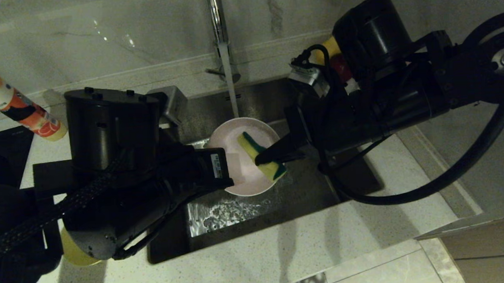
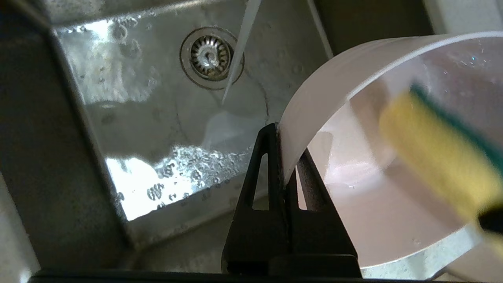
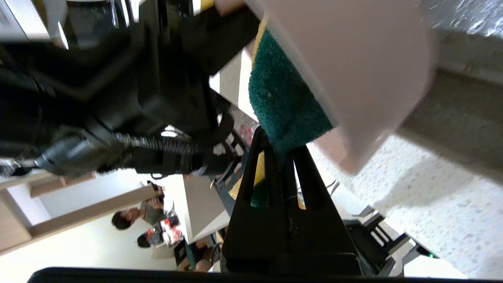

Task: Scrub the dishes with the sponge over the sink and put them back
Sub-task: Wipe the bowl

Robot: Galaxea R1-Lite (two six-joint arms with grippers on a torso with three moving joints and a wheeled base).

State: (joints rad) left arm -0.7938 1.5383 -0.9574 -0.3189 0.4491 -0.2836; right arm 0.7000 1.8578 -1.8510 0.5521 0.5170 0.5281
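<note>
head view: the left gripper (image 1: 230, 183) pinches the pink bowl's (image 1: 242, 171) rim, tilting it over the sink (image 1: 255, 209) beside the faucet's (image 1: 218, 28) stream so runoff drains; the right gripper (image 1: 263, 160) clamps the sponge (image 1: 262, 156) inside it. left wrist view: fingers (image 2: 271, 165) straddle the rim. right wrist view: fingers (image 3: 275, 177) squeeze the sponge for scrubbing pressure.

Pink bowl (image 1: 246, 156) held tilted over sink (image 1: 276, 102) by left gripper (image 1: 230, 183) at its near rim. Right gripper (image 1: 263, 158) clamps sponge (image 1: 261, 156) inside the bowl. Faucet (image 1: 217, 19) stream falls past bowl's far rim. Yellow bowl (image 1: 76, 251) on counter (image 1: 303, 250) bottom left.
</note>
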